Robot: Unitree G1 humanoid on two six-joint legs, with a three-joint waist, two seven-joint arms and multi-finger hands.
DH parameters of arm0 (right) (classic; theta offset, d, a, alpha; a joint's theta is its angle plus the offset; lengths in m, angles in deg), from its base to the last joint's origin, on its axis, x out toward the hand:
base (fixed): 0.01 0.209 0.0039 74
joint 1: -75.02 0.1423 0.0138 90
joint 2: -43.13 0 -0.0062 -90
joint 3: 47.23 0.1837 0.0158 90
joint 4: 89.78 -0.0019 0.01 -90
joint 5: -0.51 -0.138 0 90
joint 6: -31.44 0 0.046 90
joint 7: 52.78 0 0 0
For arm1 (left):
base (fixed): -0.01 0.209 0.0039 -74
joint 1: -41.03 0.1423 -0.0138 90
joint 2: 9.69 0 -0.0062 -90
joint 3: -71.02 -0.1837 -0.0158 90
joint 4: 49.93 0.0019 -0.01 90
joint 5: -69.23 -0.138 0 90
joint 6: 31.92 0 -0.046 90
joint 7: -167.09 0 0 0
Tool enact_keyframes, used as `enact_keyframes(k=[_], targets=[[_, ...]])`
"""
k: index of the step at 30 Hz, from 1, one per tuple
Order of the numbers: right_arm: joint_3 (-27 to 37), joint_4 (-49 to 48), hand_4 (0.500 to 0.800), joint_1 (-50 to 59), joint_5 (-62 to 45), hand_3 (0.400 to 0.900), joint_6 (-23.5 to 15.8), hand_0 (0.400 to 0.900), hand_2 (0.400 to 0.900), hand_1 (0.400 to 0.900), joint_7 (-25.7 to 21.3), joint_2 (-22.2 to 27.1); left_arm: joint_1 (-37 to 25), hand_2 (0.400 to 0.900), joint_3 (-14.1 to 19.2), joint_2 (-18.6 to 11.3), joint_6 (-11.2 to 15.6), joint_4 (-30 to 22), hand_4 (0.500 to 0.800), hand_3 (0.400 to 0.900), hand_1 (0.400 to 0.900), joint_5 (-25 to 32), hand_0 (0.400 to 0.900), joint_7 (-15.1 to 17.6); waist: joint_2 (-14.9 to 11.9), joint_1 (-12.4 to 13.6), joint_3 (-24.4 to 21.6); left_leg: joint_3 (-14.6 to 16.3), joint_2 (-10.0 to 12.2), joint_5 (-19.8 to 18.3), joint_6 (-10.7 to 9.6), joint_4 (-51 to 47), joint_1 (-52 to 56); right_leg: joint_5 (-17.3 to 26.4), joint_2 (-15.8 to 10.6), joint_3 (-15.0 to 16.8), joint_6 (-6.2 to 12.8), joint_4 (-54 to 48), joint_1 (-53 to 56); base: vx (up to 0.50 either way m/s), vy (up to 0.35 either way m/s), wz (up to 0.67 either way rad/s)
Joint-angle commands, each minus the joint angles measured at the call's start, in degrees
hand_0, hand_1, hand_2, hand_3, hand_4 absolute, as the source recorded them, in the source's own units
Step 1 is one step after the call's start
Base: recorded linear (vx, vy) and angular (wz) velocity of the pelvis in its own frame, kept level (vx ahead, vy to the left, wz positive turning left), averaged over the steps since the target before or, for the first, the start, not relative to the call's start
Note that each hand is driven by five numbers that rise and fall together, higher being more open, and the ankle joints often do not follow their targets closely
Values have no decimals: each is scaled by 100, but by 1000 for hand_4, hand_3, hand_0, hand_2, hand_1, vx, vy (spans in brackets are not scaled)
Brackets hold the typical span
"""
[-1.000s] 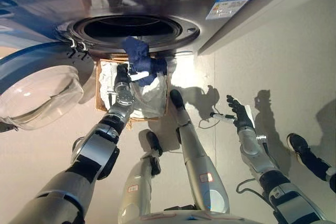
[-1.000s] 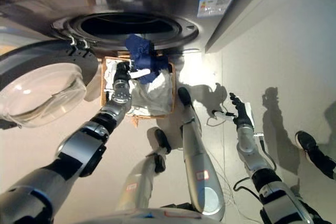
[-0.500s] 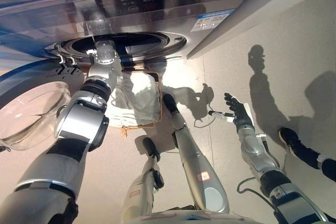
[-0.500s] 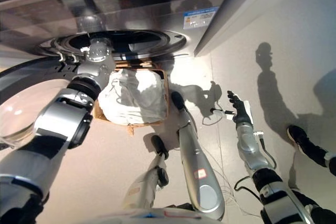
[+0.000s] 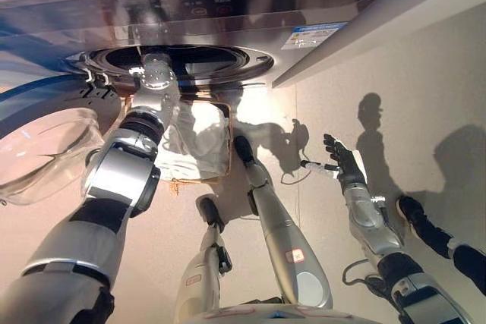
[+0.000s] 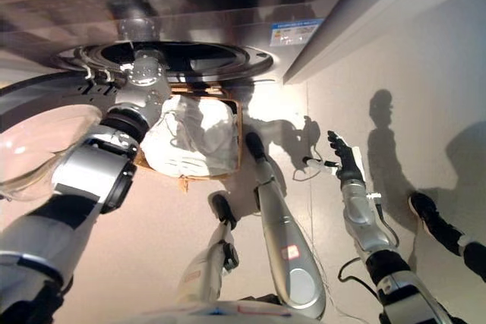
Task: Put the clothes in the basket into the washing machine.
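The washing machine's round drum mouth point(image 5: 199, 59) is open, with its door point(image 5: 45, 142) swung out to the left. My left arm reaches up to the mouth, and my left hand point(image 5: 153, 64) is at its rim with the fingers hidden in the dark opening. The brown basket point(image 5: 225, 115) stands on the floor below the mouth and holds white cloth point(image 5: 196, 142). No dark blue garment shows. My right hand point(image 5: 343, 165) is open with spread fingers, held over the floor far to the right, holding nothing.
The machine's front panel point(image 5: 228, 1) runs across the top of the view. A person's dark shoe point(image 5: 414, 214) stands on the floor at the right, behind my right arm.
My left hand held a dark blue garment above the basket. It has since risen to the drum mouth, and the garment is out of sight. The view has shifted. The right hand stayed.
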Motion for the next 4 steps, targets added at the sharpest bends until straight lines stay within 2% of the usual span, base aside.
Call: enact_keyframes(k=[1,4], targets=[[28,102,800,-850,-142,900,-253,900,900,900,-71,42,803,900,69,462,530,-51,800,900,900,-116,900,-86,334,0,-1123,-211,12,-149,65,68,728,-22,47,157,549,202,-197,-49,31,8],[22,61,800,-865,-98,900,-211,900,900,900,-35,50,1014,900,-36,568,502,-143,800,900,900,-207,900,-189,320,29,-1106,-250,-37,-165,85,71,764,42,-40,143,561,101,-50,-51,24,9]])
